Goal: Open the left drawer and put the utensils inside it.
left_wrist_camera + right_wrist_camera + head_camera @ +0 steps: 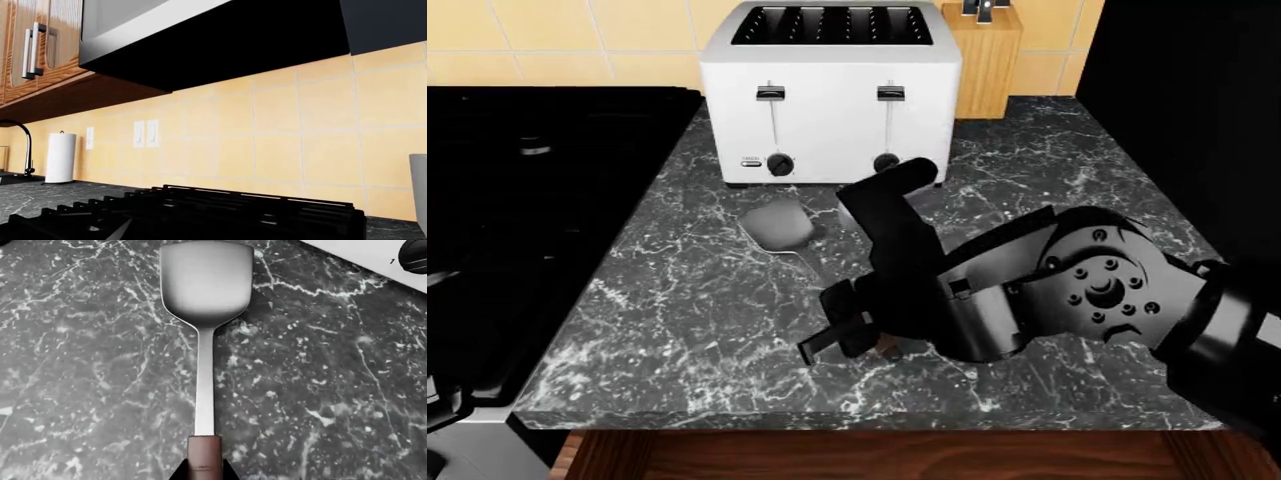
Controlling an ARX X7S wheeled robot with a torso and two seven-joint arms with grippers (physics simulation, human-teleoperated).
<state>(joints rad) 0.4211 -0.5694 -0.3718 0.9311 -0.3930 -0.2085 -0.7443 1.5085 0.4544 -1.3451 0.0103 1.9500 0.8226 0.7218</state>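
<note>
One of the utensils, a grey metal spatula (pixel 781 228) with a brown wooden handle (pixel 204 460), lies across the black marble counter (pixel 667 320), its blade toward the toaster. My right gripper (pixel 851 338) is shut on the handle's end, with a dark fingertip (pixel 179 474) pressed against each side. Below the counter's front edge runs a strip of reddish-brown wood (pixel 894 458); I cannot tell whether it is the left drawer. My left gripper does not show; its wrist view looks over the stove toward the tiled wall.
A white four-slot toaster (pixel 831 90) stands at the back of the counter, a tan knife block (pixel 988 55) beside it. The black stove (pixel 521 200) adjoins on the left, a tall black appliance (pixel 1188 100) on the right. Paper towel roll (pixel 60 157) and faucet (pixel 25 145) stand far off.
</note>
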